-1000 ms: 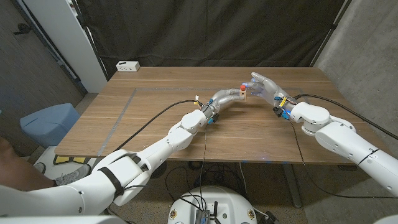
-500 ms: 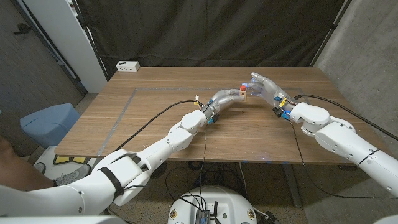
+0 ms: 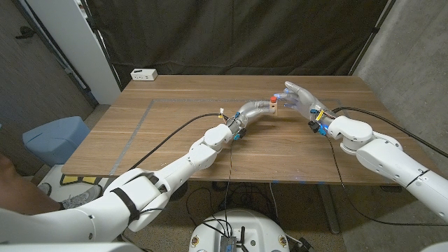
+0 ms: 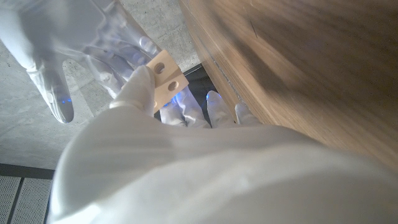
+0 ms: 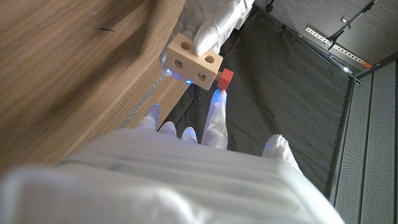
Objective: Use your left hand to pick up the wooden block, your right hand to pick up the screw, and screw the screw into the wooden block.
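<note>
Two white arms meet over the middle of the wooden worktop (image 3: 175, 133) in the head view. The left hand (image 3: 260, 108) grips the wooden block (image 3: 274, 106) and holds it raised above the surface, with the red head of the screw (image 3: 273, 97) showing at the block's top. The right hand (image 3: 297, 98) stands just beside the block with its fingers spread and pointing sideways — whether a fingertip touches the screw cannot be told from here. A white power strip (image 3: 144, 74) lies at the far left corner of the worktop (well apart from the hands), and a black curtain (image 3: 238, 35) hangs behind.

From the left wrist, the left hand (image 4: 161, 118) pinches the wooden block (image 4: 166, 74) between thumb and fingers; two round holes show on the pale face of the block. The right hand (image 4: 68, 56) is close beside it, fingers apart, grasping nothing.

From the right wrist, the wooden block (image 5: 193, 62) appears with two holes on its side, clamped by the left hand (image 5: 214, 25). The screw (image 5: 226, 78) — its red head, at least — sticks out from one end of the block. A fingertip of the right hand (image 5: 199, 134) reaches up close under the screw; the rest of that hand is released.
</note>
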Controlling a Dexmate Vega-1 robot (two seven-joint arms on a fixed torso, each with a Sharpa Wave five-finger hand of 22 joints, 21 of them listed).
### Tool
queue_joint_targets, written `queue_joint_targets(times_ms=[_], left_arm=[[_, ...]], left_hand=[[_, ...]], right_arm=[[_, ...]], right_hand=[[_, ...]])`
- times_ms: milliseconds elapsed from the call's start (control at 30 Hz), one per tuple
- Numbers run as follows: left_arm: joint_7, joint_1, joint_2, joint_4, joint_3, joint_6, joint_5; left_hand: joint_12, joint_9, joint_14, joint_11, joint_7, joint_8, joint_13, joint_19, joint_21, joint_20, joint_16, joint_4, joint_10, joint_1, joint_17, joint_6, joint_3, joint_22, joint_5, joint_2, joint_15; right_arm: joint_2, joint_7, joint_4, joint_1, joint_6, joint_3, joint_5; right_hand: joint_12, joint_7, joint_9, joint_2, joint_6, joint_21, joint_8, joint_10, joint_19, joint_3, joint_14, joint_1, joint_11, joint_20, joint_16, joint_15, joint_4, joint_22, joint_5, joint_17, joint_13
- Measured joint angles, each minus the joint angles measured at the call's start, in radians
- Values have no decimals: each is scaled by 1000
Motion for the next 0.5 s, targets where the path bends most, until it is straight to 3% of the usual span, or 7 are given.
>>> queue_joint_targets(times_ms=[500], left_arm=[[-1, 0, 0, -3, 1, -2, 0]], left_hand=[[0, 3, 0, 0, 0, -1, 0, 0, 0, 0, 0, 0, 0, 0, 0, 0, 0, 0, 0, 0, 0]], right_arm=[[-8, -24, -22, -29, 0, 18, 3]], right_hand=[[7, 12, 3, 0, 84, 7, 20, 50, 15, 0, 0, 0, 0, -7, 6, 0, 0, 0, 7, -5, 0]])
